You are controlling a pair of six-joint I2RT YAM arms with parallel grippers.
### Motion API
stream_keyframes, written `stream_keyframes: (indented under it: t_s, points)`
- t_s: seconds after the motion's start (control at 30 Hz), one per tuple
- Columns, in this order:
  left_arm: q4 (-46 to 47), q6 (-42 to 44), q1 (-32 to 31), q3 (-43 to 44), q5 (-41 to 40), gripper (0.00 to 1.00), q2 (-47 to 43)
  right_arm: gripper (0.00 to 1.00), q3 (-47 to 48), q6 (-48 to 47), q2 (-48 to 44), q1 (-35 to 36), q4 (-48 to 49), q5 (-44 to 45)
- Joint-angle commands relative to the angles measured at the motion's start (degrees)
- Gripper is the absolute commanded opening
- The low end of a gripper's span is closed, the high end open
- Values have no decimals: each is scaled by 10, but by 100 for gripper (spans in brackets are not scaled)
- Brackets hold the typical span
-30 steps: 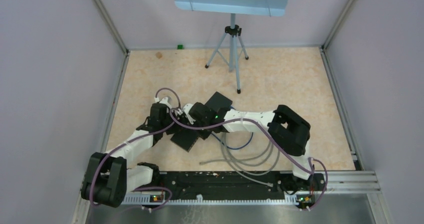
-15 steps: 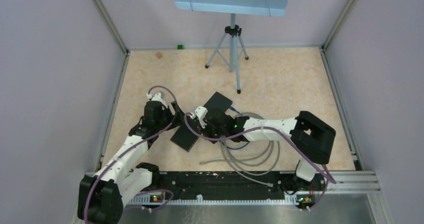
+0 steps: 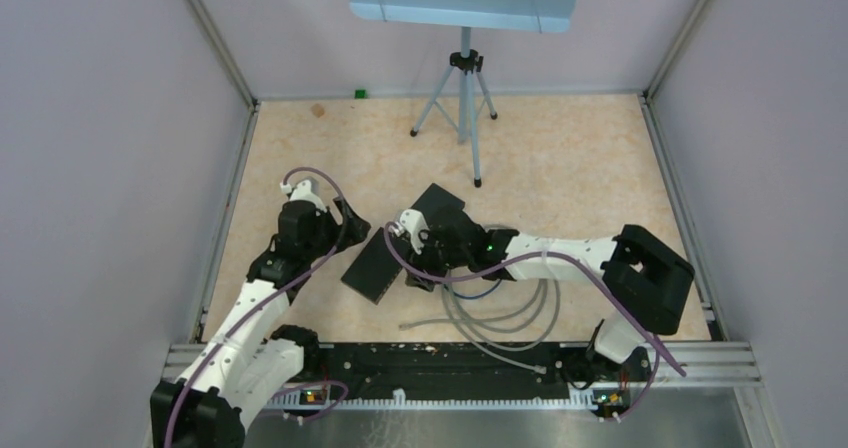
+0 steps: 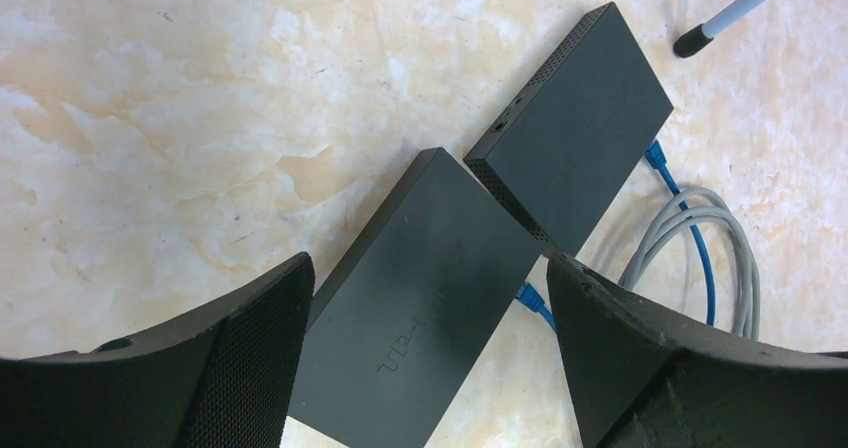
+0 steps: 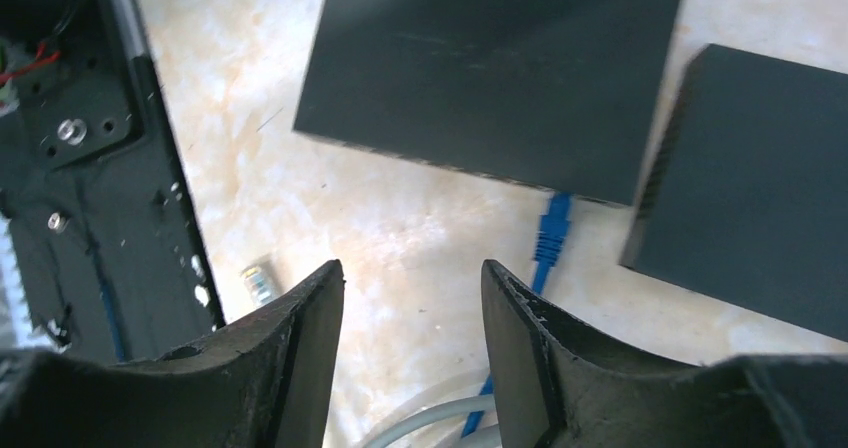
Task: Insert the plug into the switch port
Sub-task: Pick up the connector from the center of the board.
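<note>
Now, left gripper [image 4: 425, 273] jaws: spread wide, empty, above the nearer switch [image 4: 420, 298].
Right gripper [image 5: 412, 273] jaws: parted, empty, over bare surface [image 5: 400, 218].
Blue plug [image 5: 553, 230]: tip against the nearer switch's edge; whether it is seated, cannot tell.
Farther switch [image 4: 580, 138]: just beside the nearer one.
Grey cable [image 4: 745, 268]: looped nearby, its plug [image 5: 257, 283] lying loose.

Left gripper [image 3: 348, 224]: you are seeing it hovering just left of the near switch [image 3: 372, 266], on the side toward the worktop's left edge.
Right gripper [image 3: 412, 268]: it is hanging at that switch's right side, beside the blue cable [image 3: 482, 292].
Far switch [image 3: 437, 204]: it is lying mid-worktop, partly under your right arm.
Grey cable [image 3: 500, 316]: it is coiling toward the near edge.
</note>
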Motion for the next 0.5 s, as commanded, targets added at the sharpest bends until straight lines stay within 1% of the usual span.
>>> stream_keyframes:
  t_s: [0.0,0.13,0.17,0.23,0.47]
  points:
    - [6,-4,-2,12,-4,91,-17,53,-26,-45,-16,2,36,-94]
    - [20,-2,-2,1,-4,91,-19,55,-50,-78,-37,16,28,-108]
    - [21,-1,-2,1,-3,91,-17,63,-55,-84,-41,21,26,-107]
    - [21,4,-1,8,2,92,-11,73,-64,-90,-49,34,26,-101]
    - [18,18,-1,20,-3,93,-8,75,-121,-81,-68,64,63,-92]
